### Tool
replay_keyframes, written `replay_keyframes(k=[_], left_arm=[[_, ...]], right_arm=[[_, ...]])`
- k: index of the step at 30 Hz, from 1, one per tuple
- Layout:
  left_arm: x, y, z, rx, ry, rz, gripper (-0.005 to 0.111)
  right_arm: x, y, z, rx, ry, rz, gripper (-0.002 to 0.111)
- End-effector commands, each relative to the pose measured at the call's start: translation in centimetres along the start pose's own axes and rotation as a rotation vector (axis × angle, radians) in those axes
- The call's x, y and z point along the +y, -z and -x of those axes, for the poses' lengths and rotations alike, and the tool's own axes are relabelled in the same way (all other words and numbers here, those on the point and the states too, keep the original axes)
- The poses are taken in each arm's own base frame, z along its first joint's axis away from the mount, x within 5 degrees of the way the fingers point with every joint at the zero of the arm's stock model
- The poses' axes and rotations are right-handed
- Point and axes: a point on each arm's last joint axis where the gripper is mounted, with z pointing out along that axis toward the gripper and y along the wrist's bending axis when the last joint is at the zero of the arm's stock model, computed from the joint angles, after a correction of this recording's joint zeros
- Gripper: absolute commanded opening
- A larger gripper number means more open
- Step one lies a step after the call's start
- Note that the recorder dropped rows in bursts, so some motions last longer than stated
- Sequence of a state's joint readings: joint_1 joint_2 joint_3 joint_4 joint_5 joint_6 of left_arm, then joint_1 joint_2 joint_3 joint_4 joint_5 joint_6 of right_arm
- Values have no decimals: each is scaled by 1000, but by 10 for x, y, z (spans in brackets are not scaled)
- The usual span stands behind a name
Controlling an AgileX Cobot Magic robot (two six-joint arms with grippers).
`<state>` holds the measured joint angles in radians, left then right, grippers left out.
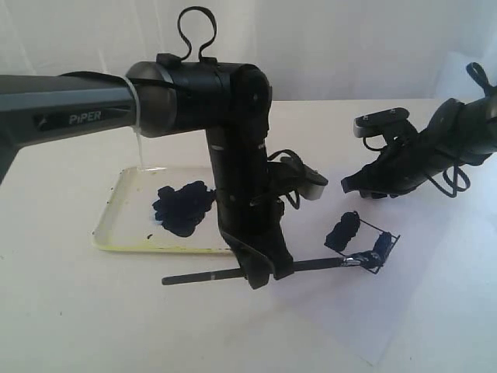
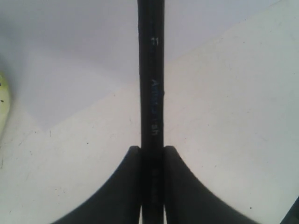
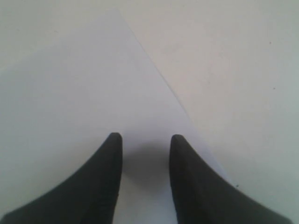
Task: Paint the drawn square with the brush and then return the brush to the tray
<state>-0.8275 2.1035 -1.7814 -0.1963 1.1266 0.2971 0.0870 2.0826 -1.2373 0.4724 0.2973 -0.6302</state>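
My left gripper (image 1: 264, 270) (image 2: 153, 149) is shut on the black handle of the brush (image 1: 318, 264) (image 2: 152, 70). The brush lies almost level, just above the table. Its dark tip reaches into the drawn square (image 1: 373, 242), a small thin-lined diamond with dark smears inside it and at its left corner. The whitish tray (image 1: 116, 221) sits behind and left of the gripper, with a blue-black paint blotch (image 1: 182, 206) in it. My right gripper (image 1: 351, 186) (image 3: 145, 137) hovers open behind the square, holding nothing.
The white paper sheet (image 1: 373, 311) (image 3: 70, 93) carrying the square lies on the white table, one corner near the front edge. The left arm's forearm (image 1: 78, 105) spans the upper left above the tray. The tray's yellowish rim (image 2: 3, 98) shows in the left wrist view.
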Motion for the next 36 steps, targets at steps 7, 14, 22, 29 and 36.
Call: replay_keyframes(k=[7, 14, 22, 29, 36], left_arm=[[7, -1, 5, -45, 56, 3, 0], [32, 6, 2, -123, 133, 46, 0], [35, 5, 5, -166, 150, 40, 0], [36, -9, 7, -134, 159, -6, 0], [31, -11, 8, -134, 139, -26, 0]], right_arm=[[0, -3, -5, 37, -2, 19, 33], [-1, -3, -5, 34, -2, 16, 33], [0, -3, -5, 37, -2, 19, 33], [0, -3, -5, 40, -2, 20, 33], [0, -3, -5, 38, -2, 19, 33]])
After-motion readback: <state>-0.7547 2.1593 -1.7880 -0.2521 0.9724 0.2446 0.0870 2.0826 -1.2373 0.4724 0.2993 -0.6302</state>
